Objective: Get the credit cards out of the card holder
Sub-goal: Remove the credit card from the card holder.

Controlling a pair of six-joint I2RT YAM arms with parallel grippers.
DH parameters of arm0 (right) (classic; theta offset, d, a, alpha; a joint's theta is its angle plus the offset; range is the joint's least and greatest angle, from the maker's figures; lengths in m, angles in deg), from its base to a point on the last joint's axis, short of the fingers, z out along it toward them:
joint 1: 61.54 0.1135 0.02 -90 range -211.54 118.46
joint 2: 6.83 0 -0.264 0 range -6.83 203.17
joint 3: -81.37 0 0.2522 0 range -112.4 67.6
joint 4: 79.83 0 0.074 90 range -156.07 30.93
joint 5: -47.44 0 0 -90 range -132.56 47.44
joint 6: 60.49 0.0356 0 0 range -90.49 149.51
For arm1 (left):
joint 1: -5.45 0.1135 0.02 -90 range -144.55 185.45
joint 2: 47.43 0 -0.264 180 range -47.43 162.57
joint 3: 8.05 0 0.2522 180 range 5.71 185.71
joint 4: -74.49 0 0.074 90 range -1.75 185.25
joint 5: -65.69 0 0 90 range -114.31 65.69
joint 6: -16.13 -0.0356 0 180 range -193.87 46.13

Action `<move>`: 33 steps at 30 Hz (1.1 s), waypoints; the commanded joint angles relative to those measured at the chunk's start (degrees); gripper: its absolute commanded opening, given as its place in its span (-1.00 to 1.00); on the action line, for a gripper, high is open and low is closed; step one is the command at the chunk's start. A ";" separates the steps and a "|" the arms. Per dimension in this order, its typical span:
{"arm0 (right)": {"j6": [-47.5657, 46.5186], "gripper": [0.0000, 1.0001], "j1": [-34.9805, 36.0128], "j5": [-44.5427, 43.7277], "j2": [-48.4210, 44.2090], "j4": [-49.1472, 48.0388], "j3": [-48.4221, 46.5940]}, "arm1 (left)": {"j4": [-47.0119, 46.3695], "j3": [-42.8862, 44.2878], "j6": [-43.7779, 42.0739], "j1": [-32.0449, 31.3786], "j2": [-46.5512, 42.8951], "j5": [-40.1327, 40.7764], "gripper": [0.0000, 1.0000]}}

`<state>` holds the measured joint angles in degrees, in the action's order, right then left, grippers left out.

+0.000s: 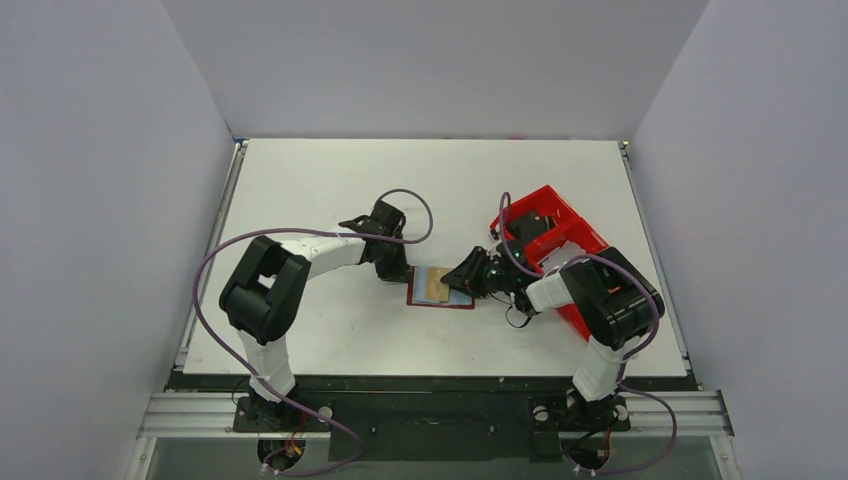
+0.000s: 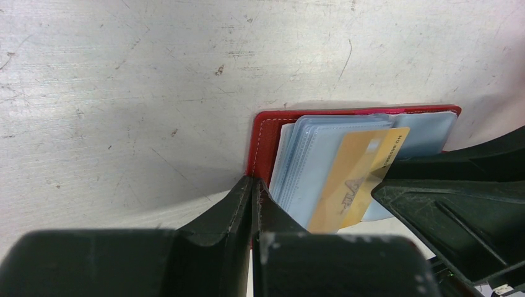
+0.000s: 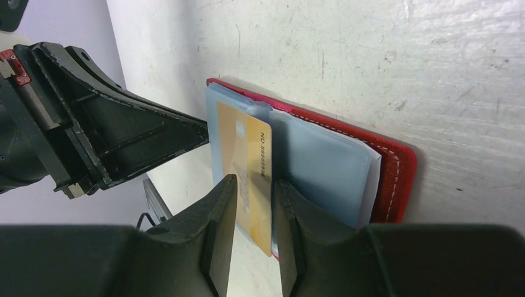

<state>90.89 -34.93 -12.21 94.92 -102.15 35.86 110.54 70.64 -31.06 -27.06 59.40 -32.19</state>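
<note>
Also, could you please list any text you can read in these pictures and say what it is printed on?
"NO" then a row of digits, seemingly 8s, count unclear: on the gold card.
Dark mark on it: too blurred to read.
No other text visible.

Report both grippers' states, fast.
Left gripper: shut, tips at the card holder's edge.
Right gripper: open, jaws apart over the tan card.

My top camera looks down from above and behind me over the whole table [image 1: 300, 180]. Both wrist cameras sit close, facing the holder [image 2: 263, 142] from opposite sides.
</note>
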 commanded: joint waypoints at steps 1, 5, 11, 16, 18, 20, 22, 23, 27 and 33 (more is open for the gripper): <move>0.04 -0.56 0.09 -1.95 1.93 -1.10 0.34 | 6.38 -2.10 -2.61 0.34 3.31 6.54 -1.00; 0.08 -0.83 -0.23 -2.32 0.96 -0.88 0.93 | 6.47 -1.91 -2.61 0.34 3.67 6.68 -1.00; -2.62 -1.00 -0.94 -4.29 -2.67 4.67 1.06 | 6.77 -1.95 -2.63 0.43 3.96 6.89 -1.00; -6.74 -1.00 -1.55 -6.91 -6.47 12.50 0.06 | 6.74 -2.06 -2.52 0.52 4.09 6.96 -1.00; -7.61 -1.00 -1.75 -7.45 -7.51 14.11 -0.11 | 6.70 -2.06 -2.55 0.52 4.11 6.98 -1.00; -8.39 -1.00 -1.91 -7.82 -8.43 15.76 -0.29 | 6.71 -2.00 -2.48 0.52 4.11 6.92 -1.00; -9.04 -1.00 -2.06 -8.47 -9.31 17.33 -0.49 | 6.65 -2.03 -2.54 0.52 4.01 6.87 -1.00; -9.65 -1.00 -2.12 -9.01 -9.61 18.78 -0.77 | 6.68 -2.06 -2.59 0.52 3.89 6.84 -1.00; -11.18 -1.00 -2.41 -10.41 -11.87 22.04 -1.03 | 6.66 -2.00 -2.70 0.52 3.61 6.84 -1.00; -12.68 -1.00 -3.03 -11.32 -14.71 25.40 -1.45 | 6.39 -2.06 -2.73 0.52 3.32 6.83 -1.00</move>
<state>81.43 -37.25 -20.14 82.71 -81.49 35.86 110.62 70.68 -31.09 -27.06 59.42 -32.19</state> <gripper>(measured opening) 0.013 0.003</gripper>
